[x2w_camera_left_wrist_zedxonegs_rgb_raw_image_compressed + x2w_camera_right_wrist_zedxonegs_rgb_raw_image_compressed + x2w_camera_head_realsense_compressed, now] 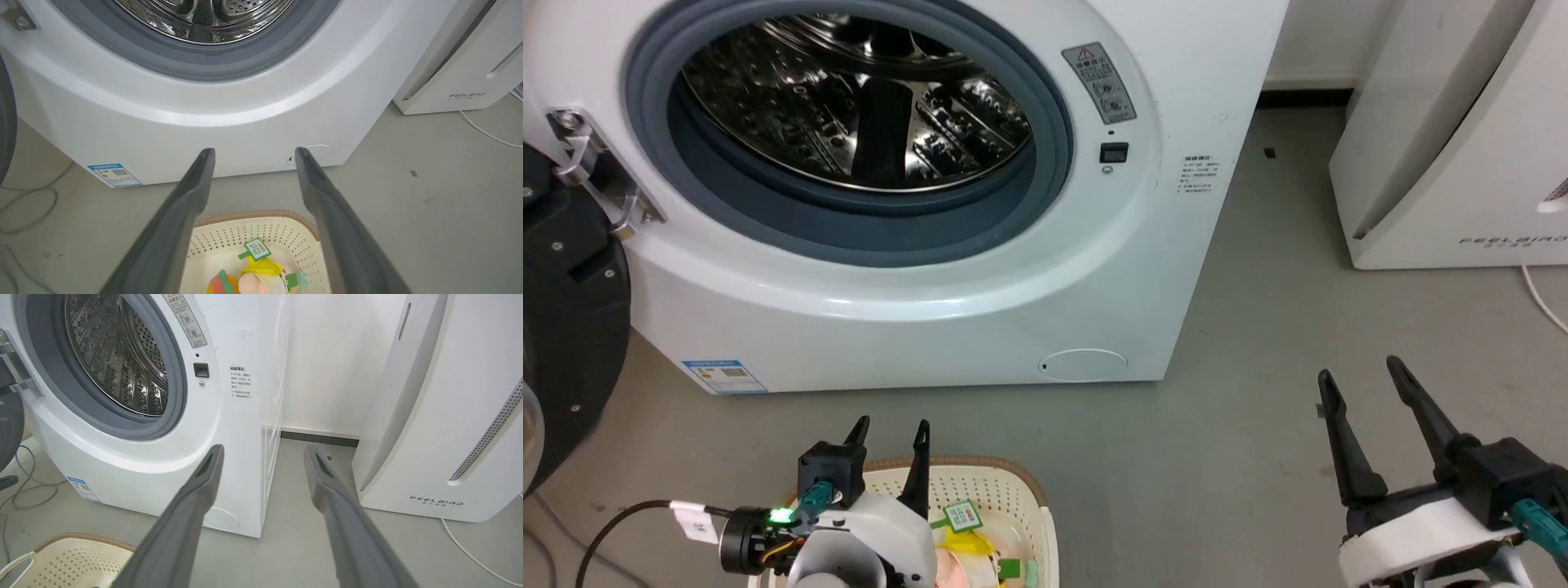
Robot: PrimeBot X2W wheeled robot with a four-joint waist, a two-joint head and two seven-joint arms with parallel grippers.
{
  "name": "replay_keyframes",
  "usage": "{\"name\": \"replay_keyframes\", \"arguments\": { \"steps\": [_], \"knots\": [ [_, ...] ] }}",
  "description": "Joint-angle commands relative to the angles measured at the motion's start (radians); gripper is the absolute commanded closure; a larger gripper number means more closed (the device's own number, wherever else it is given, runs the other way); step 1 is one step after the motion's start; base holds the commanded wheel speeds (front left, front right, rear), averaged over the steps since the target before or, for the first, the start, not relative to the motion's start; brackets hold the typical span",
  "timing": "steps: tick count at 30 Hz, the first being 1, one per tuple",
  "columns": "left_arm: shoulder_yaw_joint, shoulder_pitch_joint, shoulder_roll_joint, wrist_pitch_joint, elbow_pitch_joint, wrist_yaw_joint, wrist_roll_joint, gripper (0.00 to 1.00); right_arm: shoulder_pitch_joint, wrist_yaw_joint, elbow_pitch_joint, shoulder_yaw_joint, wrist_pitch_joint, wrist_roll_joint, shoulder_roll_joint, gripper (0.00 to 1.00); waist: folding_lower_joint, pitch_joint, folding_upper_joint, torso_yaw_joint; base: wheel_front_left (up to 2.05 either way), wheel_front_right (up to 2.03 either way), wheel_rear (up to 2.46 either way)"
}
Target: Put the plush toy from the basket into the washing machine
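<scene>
Hovering over the basket (253,214), the left gripper (254,163) gapes empty, ready to straddle the plush toy (261,277); the right gripper (1361,384), likewise parted and empty, idles aside.

The washing machine (980,310) has a smooth, glossy white shell, a matt grey rubber ring (849,237) and a shiny perforated steel drum (849,98). The basket (1021,498) is cream perforated plastic with a braided brown rim. The plush toy (968,563) is soft cloth with paper tags (962,515). The floor (1241,457) is matt grey.
</scene>
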Motion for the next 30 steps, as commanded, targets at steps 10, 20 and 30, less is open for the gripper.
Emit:
{"name": "replay_keyframes", "arguments": {
  "steps": [10,20,30],
  "knots": [
    [-0.028,-0.095,0.009,-0.023,0.159,-0.018,-0.025,0.00,-0.036,0.000,-0.029,-0.002,-0.029,0.012,0.000,0.00,0.0000,0.089,0.0000,-0.014,0.00,0.00,0.00],
    [-0.060,-0.181,0.029,-0.008,0.319,-0.036,-0.041,0.00,-0.057,-0.001,-0.049,-0.011,-0.050,0.020,0.000,0.00,-0.0001,0.185,0.0000,-0.030,0.00,0.00,0.00],
    [-0.093,-0.260,0.068,0.025,0.439,-0.044,-0.057,0.00,-0.081,-0.001,-0.075,-0.023,-0.071,0.030,0.000,0.00,-0.0001,0.293,0.0000,-0.046,0.00,0.00,0.00]
  ]
}}
